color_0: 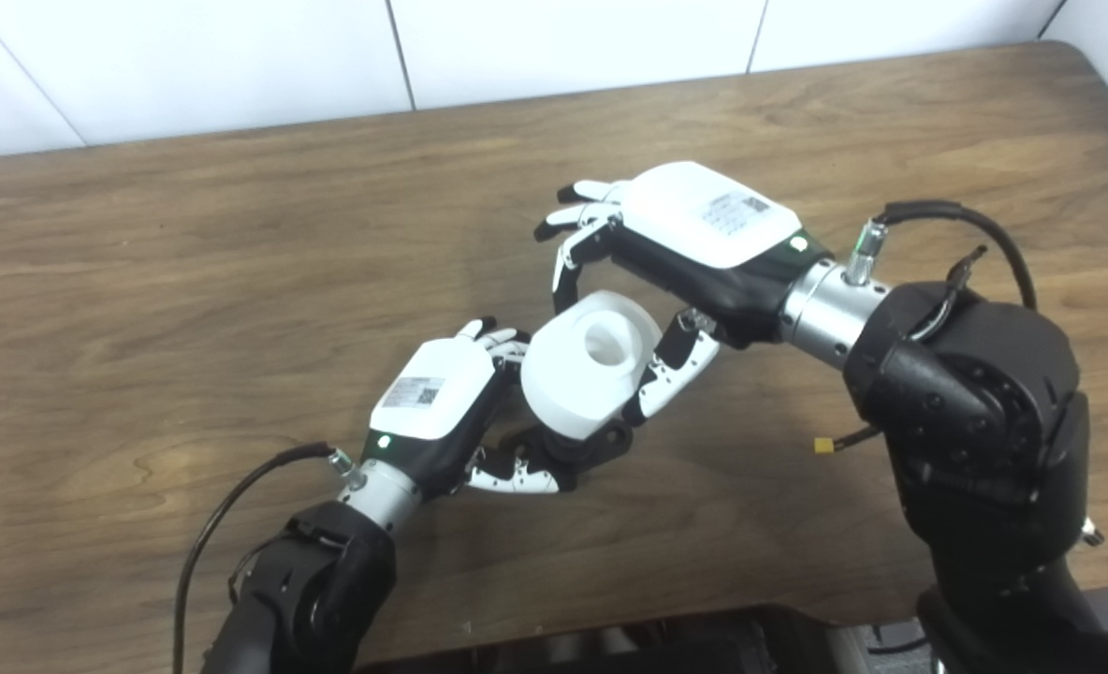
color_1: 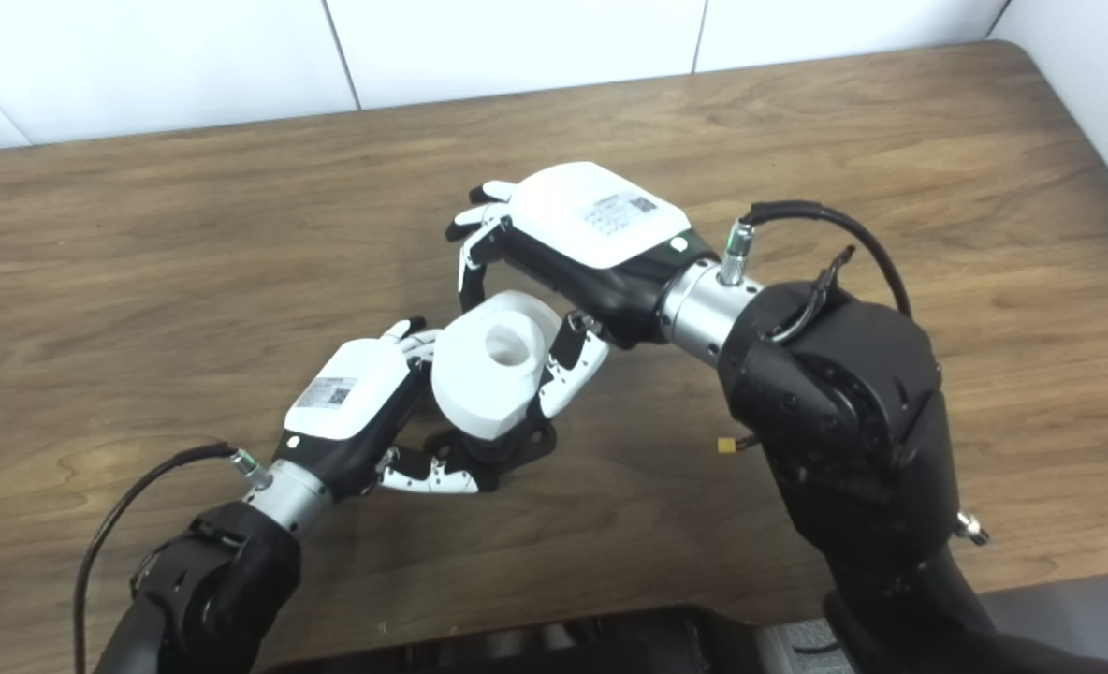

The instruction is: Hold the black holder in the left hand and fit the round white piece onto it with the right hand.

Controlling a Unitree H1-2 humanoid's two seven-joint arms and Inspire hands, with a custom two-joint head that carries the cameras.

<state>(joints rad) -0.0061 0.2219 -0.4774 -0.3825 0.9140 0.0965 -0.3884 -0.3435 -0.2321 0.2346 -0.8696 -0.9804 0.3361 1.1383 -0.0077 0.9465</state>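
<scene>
In the left eye view, our left hand (color_0: 442, 402) has its fingers closed on the black holder (color_0: 587, 445), low above the table (color_0: 189, 281). Our right hand (color_0: 676, 253) clamps the white piece (color_0: 591, 360), which sits atop the holder. We should press down squarely, keeping the bore centred.

In the right eye view, nothing else lies nearby; only our own fingers (color_1: 568, 370) crowd the joint.
</scene>
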